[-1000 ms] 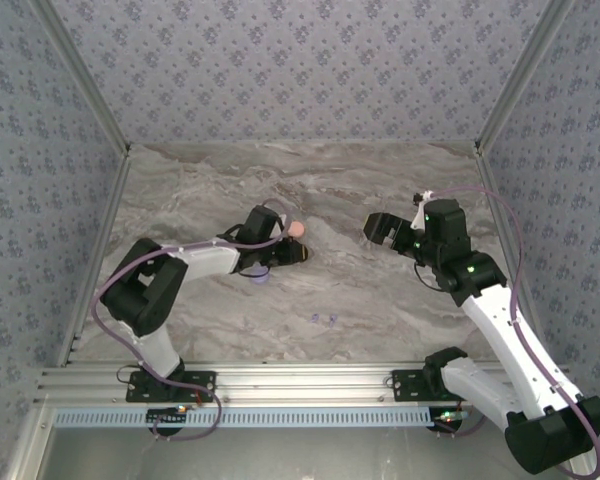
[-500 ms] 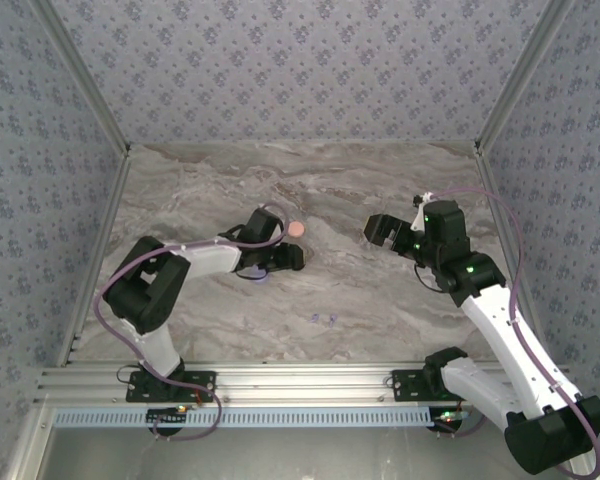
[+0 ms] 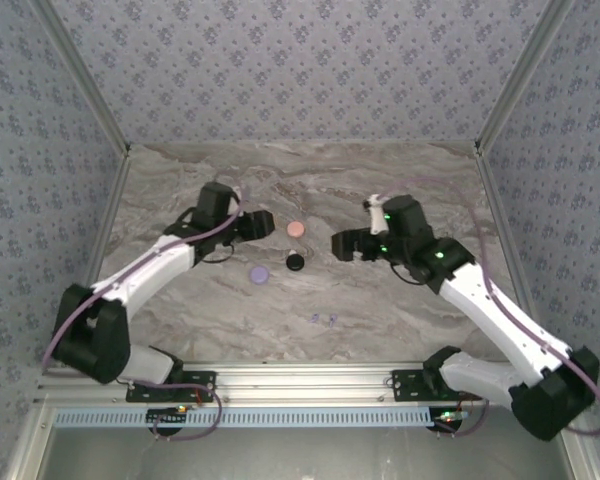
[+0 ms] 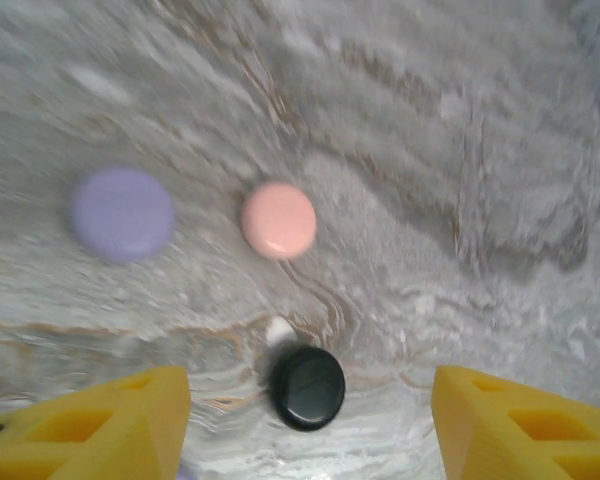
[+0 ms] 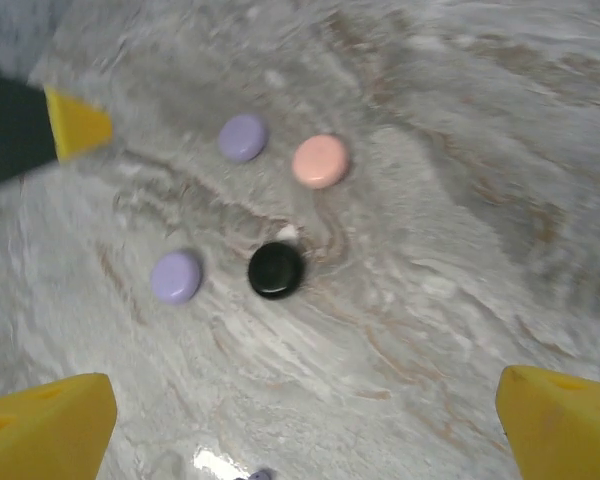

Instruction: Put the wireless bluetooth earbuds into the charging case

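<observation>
Round charging cases lie shut mid-table: a black case point(image 3: 296, 262) point(image 4: 307, 387) point(image 5: 276, 270), a pink case point(image 3: 296, 229) point(image 4: 279, 219) point(image 5: 321, 161) and a lilac case point(image 3: 259, 273) point(image 5: 176, 276). A second lilac case point(image 4: 122, 213) point(image 5: 243, 137) sits beside the pink one. Two tiny lilac earbuds point(image 3: 325, 319) lie nearer the front. A tiny whitish piece point(image 4: 279, 330) point(image 5: 287, 233) touches the black case. My left gripper point(image 3: 260, 224) point(image 4: 310, 430) hovers open to the left of the cases, holding nothing. My right gripper point(image 3: 340, 243) point(image 5: 305, 420) hangs open to their right, also with nothing in it.
The marble tabletop point(image 3: 400, 180) is walled on three sides by patterned panels point(image 3: 300, 70). An aluminium rail point(image 3: 300, 385) runs along the near edge. Bare table lies behind the cases and toward the front right.
My left gripper has opened, let go of the black case and drawn back to the upper left. The right arm has swung left toward the cases.
</observation>
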You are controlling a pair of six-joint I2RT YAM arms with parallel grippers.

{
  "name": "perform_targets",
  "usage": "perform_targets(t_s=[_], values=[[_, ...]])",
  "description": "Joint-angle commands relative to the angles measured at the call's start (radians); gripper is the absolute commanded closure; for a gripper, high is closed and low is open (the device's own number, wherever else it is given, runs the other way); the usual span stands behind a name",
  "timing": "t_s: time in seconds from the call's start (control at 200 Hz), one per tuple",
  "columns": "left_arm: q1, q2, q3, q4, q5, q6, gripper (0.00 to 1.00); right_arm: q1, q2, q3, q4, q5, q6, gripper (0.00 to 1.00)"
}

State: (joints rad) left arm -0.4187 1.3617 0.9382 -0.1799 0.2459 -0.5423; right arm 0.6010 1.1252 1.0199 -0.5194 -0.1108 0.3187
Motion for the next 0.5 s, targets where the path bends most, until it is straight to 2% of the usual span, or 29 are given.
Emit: perform_targets(t_s=[0.0,0.17,0.305,0.38,0.495], values=[[0.096,-0.098,-0.063,-0.06,-0.018,0.02,0.31,0.095,0.133,0.12,-0.074,0.083,-0.139,0.0],[0.293,-0.215,-0.163,-0.078,0.02,-0.028,0.21,0.213,0.405,0.327,-0.155,0.095,-0.296,0.0],[0.442,-0.265,-0.234,-0.075,0.106,-0.08,0.19,0.28,0.588,0.446,-0.143,0.094,-0.472,0.0],[0.49,-0.287,-0.263,-0.077,0.138,-0.092,0.19,0.306,0.664,0.456,-0.087,0.067,-0.583,0.0],[0.518,-0.325,-0.297,-0.087,0.145,-0.087,0.19,0.332,0.759,0.473,0.011,0.017,-0.717,0.0]])
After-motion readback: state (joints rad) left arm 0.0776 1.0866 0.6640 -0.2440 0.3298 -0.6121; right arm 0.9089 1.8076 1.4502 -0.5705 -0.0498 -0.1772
